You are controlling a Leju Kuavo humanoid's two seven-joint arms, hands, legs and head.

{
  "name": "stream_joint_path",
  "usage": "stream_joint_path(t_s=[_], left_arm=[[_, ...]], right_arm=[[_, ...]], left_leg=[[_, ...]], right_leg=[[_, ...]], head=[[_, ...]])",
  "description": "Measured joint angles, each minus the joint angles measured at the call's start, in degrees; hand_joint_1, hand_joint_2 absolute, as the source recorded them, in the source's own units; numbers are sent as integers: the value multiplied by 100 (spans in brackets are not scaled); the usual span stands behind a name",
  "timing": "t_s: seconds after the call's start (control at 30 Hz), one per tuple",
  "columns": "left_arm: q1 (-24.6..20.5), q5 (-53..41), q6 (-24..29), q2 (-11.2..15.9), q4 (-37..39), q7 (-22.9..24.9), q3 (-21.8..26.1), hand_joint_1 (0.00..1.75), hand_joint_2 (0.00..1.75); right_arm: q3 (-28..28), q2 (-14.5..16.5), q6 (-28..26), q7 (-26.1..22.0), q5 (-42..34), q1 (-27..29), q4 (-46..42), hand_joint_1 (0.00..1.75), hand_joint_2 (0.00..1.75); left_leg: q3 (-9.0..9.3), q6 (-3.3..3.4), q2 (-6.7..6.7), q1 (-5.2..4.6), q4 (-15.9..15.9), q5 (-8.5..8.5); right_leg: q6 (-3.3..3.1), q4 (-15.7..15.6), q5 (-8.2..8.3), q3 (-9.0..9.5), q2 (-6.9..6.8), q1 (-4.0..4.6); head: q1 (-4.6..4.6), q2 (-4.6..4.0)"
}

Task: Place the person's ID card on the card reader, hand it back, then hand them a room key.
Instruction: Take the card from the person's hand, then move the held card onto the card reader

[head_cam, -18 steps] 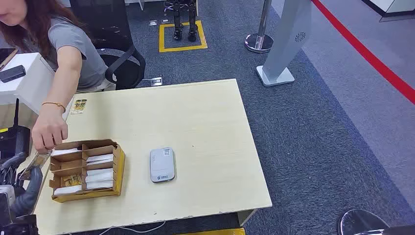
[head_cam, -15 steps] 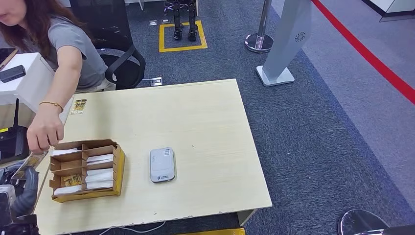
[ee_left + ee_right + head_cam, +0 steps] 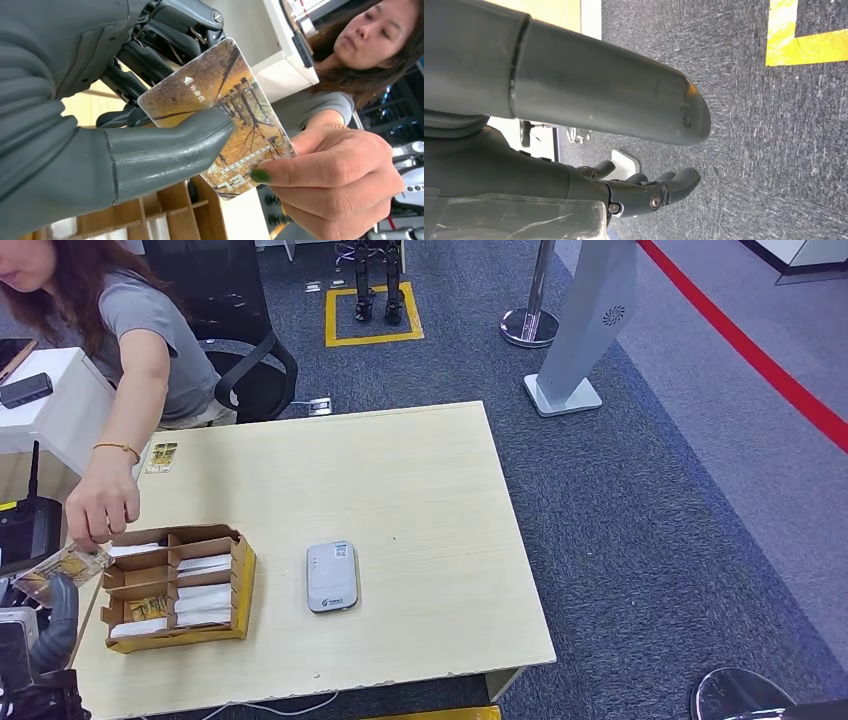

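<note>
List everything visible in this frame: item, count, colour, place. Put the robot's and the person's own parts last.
Table: one, pale wood, centre.
Card reader: one, light grey, on the table right of the box.
Divided box: one, brown cardboard, near left of the table, white cards inside.
Card: one, autumn-tree print, held off the table's left edge.
Small card: one, yellow print, far left of the table.
Office chair: one, black, behind the table.
Person's hand: pinching the card.
Left hand: grey, gripping the card.
Right hand: dark, empty, over carpet.
</note>
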Motion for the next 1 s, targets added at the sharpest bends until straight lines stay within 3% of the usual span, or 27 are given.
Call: stream_joint_path(t_s=[0.77, 1.0], left_arm=[[-708, -1812, 1124, 48, 221, 112, -1300, 175, 175], [-1025, -3783, 2183, 152, 451, 443, -1753, 175, 175]], right_arm=[[7, 7, 23, -84, 49, -44, 9, 0, 0], [37, 7, 37, -84, 86, -65, 9, 0, 0]], left_leg=[[1, 0, 0, 0, 3, 0], [1, 0, 0, 0, 3, 0]], right_leg=[[1, 0, 2, 1, 0, 0], [1, 0, 2, 2, 0, 0]], head=[[0, 0], [0, 0]])
